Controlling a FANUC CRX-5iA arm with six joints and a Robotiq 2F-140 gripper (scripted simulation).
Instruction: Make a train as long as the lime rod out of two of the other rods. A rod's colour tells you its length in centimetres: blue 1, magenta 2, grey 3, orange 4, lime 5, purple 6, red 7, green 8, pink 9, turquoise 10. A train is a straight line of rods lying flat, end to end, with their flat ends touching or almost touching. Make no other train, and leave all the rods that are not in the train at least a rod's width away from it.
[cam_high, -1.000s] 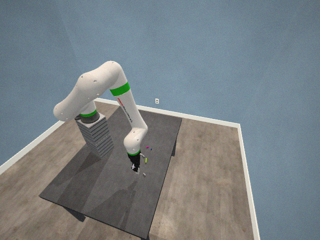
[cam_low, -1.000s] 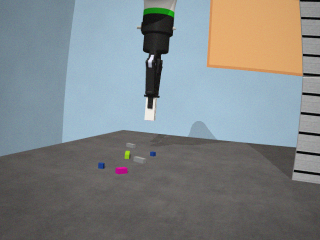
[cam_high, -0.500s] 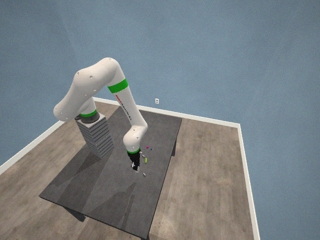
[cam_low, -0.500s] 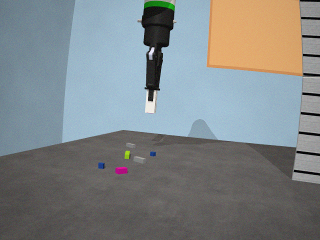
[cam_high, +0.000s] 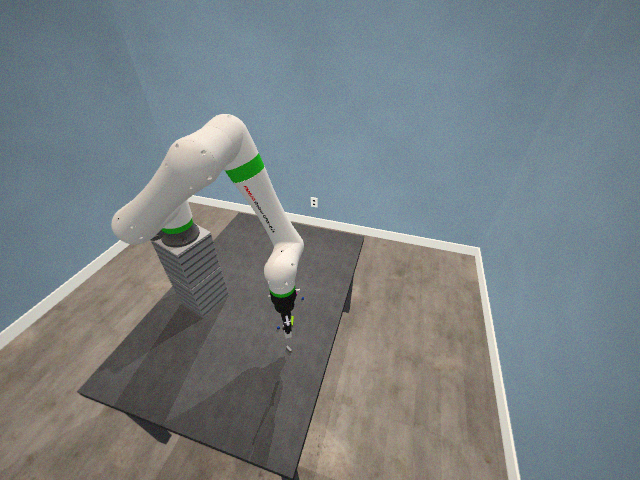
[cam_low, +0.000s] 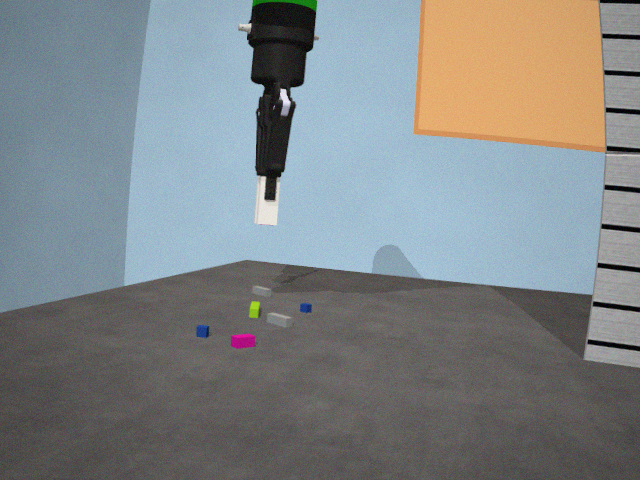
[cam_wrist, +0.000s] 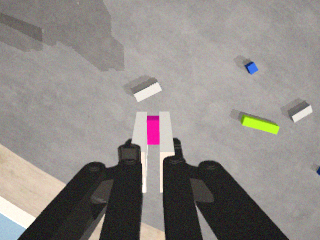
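Observation:
My gripper (cam_high: 287, 333) (cam_low: 266, 219) (cam_wrist: 153, 127) is shut on a magenta rod (cam_wrist: 153, 134), high above the table; the rod lies level between the pale fingertips. The lime rod (cam_high: 292, 320) (cam_low: 254, 310) (cam_wrist: 260, 124) lies flat. One grey rod (cam_high: 288, 349) (cam_low: 262, 291) (cam_wrist: 148, 91) lies apart, beyond the lime rod in the exterior view. Another grey rod (cam_low: 279, 319) (cam_wrist: 301, 112) lies near the lime rod; in the top view the gripper hides it. No rods on the table touch end to end.
A second magenta rod (cam_low: 242, 341) lies nearest the exterior camera. One blue rod (cam_high: 302, 298) (cam_low: 202, 331) is near it; another blue rod (cam_high: 278, 327) (cam_low: 305, 307) (cam_wrist: 251, 67) lies on the lime rod's other side. The robot's ribbed pedestal (cam_high: 193, 273) (cam_low: 620, 206) stands on the table.

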